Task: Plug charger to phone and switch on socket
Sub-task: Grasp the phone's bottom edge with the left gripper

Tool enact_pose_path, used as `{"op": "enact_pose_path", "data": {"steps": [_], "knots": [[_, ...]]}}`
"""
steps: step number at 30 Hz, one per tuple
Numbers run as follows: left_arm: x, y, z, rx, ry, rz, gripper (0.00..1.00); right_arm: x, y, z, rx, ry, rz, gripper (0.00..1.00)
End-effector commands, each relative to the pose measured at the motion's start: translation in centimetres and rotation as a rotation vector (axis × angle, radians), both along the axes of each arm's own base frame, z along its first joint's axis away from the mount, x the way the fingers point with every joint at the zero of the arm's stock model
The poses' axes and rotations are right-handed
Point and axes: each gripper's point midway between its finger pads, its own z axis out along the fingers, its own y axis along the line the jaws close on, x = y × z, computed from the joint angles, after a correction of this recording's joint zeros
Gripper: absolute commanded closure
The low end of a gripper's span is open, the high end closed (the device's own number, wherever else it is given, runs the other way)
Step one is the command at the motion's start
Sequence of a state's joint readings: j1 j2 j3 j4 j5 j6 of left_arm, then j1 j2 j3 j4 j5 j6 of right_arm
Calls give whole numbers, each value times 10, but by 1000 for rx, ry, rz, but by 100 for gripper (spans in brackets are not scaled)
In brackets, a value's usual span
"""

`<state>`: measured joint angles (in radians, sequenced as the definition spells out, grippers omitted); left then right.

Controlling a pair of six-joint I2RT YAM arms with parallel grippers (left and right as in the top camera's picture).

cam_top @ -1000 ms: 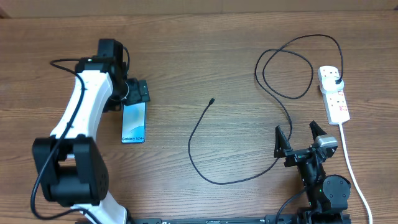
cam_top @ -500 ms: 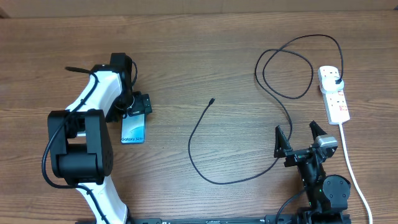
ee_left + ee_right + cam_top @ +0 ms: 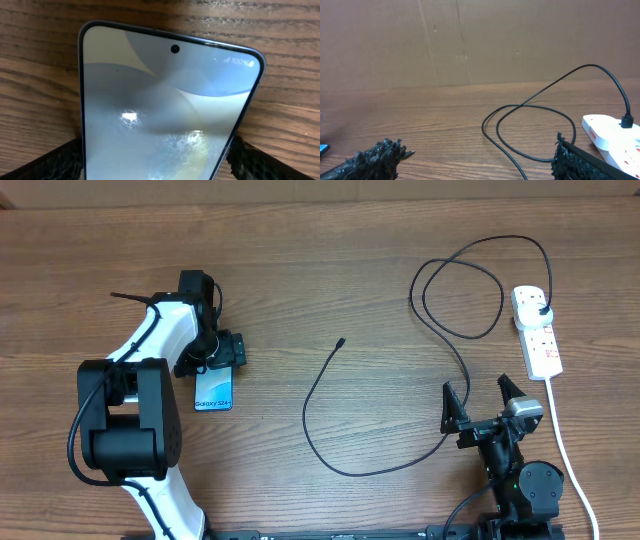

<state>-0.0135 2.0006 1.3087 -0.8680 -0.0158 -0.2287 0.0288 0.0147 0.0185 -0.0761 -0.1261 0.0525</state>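
Observation:
The phone [image 3: 214, 392] lies flat on the table at the left, screen up, and fills the left wrist view [image 3: 165, 100]. My left gripper [image 3: 218, 352] straddles its far end, open, with one finger [image 3: 55, 160] at each long edge. The charger, a thin black cable [image 3: 310, 395], loops across the middle. Its free connector tip [image 3: 341, 341] rests on bare wood, and its plug [image 3: 541, 311] sits in the white socket [image 3: 537, 345] at the right. My right gripper [image 3: 482, 392] hovers open near the front edge with nothing in it; in its own view [image 3: 477, 146] it faces the cable loops [image 3: 530, 107] and the socket [image 3: 612, 132].
The socket's thick white cord [image 3: 565, 440] runs down the right side past my right arm. A brown cardboard wall [image 3: 470, 40] stands behind the table's far edge.
My left arm has folded in and brought its gripper lower over the phone's far end. The right arm, cable and socket have not moved.

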Motion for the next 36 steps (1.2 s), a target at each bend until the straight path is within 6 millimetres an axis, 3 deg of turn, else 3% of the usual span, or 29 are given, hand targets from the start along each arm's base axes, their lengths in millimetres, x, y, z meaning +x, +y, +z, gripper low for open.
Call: {"op": "enact_pose_path", "data": {"steps": [1, 9, 16, 29, 36], "knots": [[-34, -6, -22, -21, 126, -28, 7, 0, 1, -2, -1, -5, 2, 0], [-43, -13, -21, -56, 166, 27, 12, 0, 1, -2, -1, -5, 2, 0], [-38, -41, -20, -175, 152, 83, 16, 0, 1, -2, -1, -5, 2, 0], [-30, -94, -22, -147, 91, 55, 9, 0, 1, -2, -1, -5, 2, 0], [-26, -85, -23, -82, 64, 13, 0, 0, 1, -2, -1, -5, 2, 0]]}}
